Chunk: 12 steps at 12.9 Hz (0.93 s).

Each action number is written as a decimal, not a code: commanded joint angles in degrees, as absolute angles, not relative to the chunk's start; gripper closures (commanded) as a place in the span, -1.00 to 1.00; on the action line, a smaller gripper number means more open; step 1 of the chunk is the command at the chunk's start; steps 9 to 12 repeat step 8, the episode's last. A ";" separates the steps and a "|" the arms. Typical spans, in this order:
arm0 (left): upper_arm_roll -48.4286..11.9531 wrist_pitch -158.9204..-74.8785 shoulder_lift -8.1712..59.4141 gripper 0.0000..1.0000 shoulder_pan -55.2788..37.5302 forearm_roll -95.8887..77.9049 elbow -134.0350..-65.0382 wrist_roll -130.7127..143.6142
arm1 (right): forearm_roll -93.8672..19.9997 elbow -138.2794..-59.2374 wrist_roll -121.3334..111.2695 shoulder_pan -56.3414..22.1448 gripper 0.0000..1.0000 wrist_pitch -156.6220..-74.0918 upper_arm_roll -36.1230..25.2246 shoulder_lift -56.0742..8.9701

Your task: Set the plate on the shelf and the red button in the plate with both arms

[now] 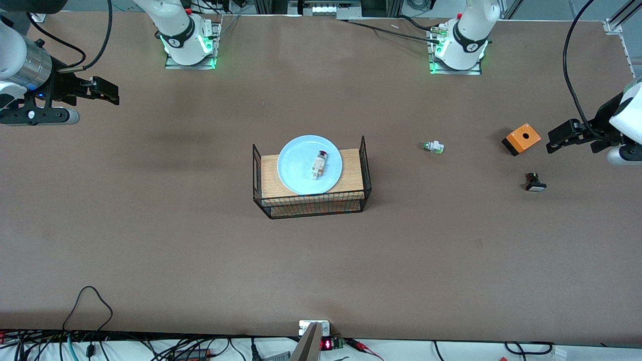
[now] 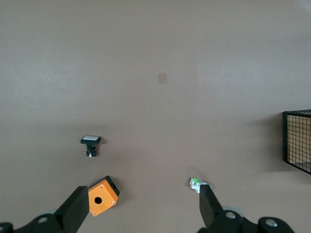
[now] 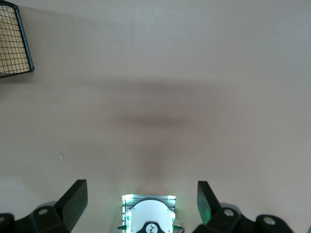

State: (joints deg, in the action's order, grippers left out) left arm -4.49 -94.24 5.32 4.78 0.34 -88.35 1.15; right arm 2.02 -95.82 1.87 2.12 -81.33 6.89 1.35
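Observation:
The pale blue plate (image 1: 301, 173) lies on a wooden board inside the black wire basket (image 1: 313, 206) at the middle of the table. On the plate lies the red button (image 1: 319, 164), a small white module with a dark red cap. My left gripper (image 1: 551, 142) (image 2: 143, 196) hangs open and empty over the left arm's end of the table, beside an orange box. My right gripper (image 1: 114, 95) (image 3: 142, 188) is open with nothing in it, over bare table at the right arm's end. Both are well apart from the basket.
An orange box with a round hole (image 1: 521, 138) (image 2: 101, 196), a black button with a white face (image 1: 534, 182) (image 2: 90, 144) and a white-green module (image 1: 433, 147) (image 2: 197, 184) lie toward the left arm's end. Basket corners (image 2: 297, 141) (image 3: 14, 43) show in both wrist views.

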 commanded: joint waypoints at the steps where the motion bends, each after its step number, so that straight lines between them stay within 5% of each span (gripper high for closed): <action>1: -4.83 -94.22 4.75 -1.00 5.01 0.27 -88.42 0.35 | 1.76 -94.75 1.14 2.29 -1.00 -80.33 7.12 1.23; 12: -4.92 -94.39 4.31 -1.00 5.01 0.09 -88.59 -0.26 | 1.67 -94.75 1.14 2.29 -1.00 -80.33 7.12 1.23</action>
